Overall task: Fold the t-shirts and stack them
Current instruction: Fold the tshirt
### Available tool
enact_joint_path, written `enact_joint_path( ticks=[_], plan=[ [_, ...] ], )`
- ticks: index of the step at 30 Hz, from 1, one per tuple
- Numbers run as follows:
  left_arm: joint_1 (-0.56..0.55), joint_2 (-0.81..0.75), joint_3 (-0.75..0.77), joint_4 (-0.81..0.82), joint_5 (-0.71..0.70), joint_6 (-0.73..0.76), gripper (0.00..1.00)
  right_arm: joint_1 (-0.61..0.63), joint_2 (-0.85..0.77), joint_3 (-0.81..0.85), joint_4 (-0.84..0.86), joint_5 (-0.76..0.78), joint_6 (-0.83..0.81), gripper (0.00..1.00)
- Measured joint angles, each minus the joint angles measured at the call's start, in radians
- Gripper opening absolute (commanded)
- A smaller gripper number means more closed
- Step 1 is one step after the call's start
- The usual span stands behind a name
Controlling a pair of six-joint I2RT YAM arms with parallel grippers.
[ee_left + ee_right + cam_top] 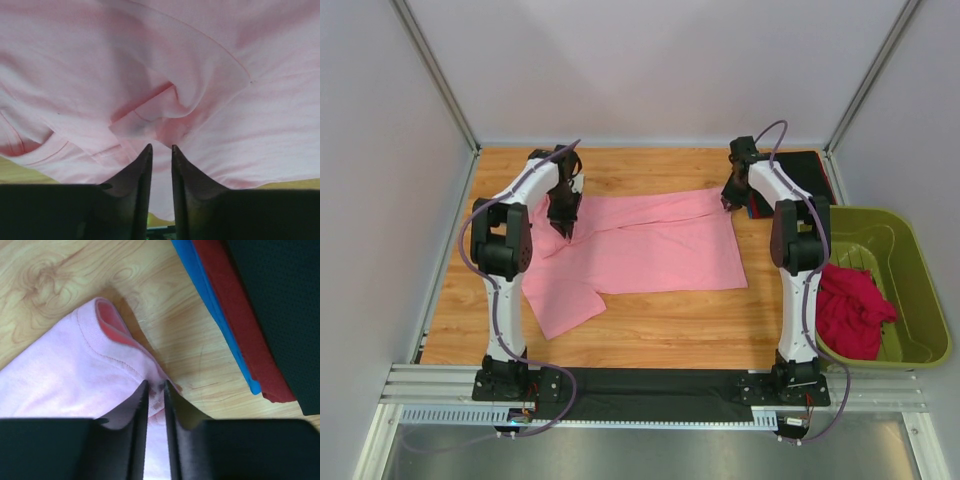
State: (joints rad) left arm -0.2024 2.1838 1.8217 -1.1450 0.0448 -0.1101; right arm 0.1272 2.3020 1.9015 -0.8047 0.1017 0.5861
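Note:
A light pink t-shirt (640, 250) lies spread on the wooden table, one sleeve toward the front left. My left gripper (565, 225) is slightly open above a bunched fold of the pink shirt (165, 115) near its left shoulder. My right gripper (728, 200) is slightly open at the shirt's far right corner hem (125, 375). A stack of folded black, red and blue t-shirts (800, 180) lies at the back right; in the right wrist view (250, 315) it sits just beyond the pink corner. A magenta-red t-shirt (850, 310) lies crumpled in the tub.
An olive-green plastic tub (910, 270) stands at the right edge of the table. Bare wood (670, 325) shows in front of the pink shirt. White walls enclose the back and sides.

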Motion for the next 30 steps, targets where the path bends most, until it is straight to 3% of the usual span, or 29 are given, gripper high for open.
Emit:
enact_joint_path(
  ticks=[13, 20, 30],
  plan=[
    [0.148, 0.127, 0.318, 0.016, 0.022, -0.13, 0.33, -0.005, -0.013, 0.019, 0.087, -0.142, -0.01, 0.26],
    [0.256, 0.217, 0.342, 0.056, 0.013, -0.179, 0.37, -0.005, 0.006, 0.049, 0.177, -0.228, 0.005, 0.24],
    [0.322, 0.28, 0.388, 0.09, 0.051, -0.257, 0.39, -0.035, 0.131, 0.142, 0.195, -0.189, 0.1, 0.23]
  ],
)
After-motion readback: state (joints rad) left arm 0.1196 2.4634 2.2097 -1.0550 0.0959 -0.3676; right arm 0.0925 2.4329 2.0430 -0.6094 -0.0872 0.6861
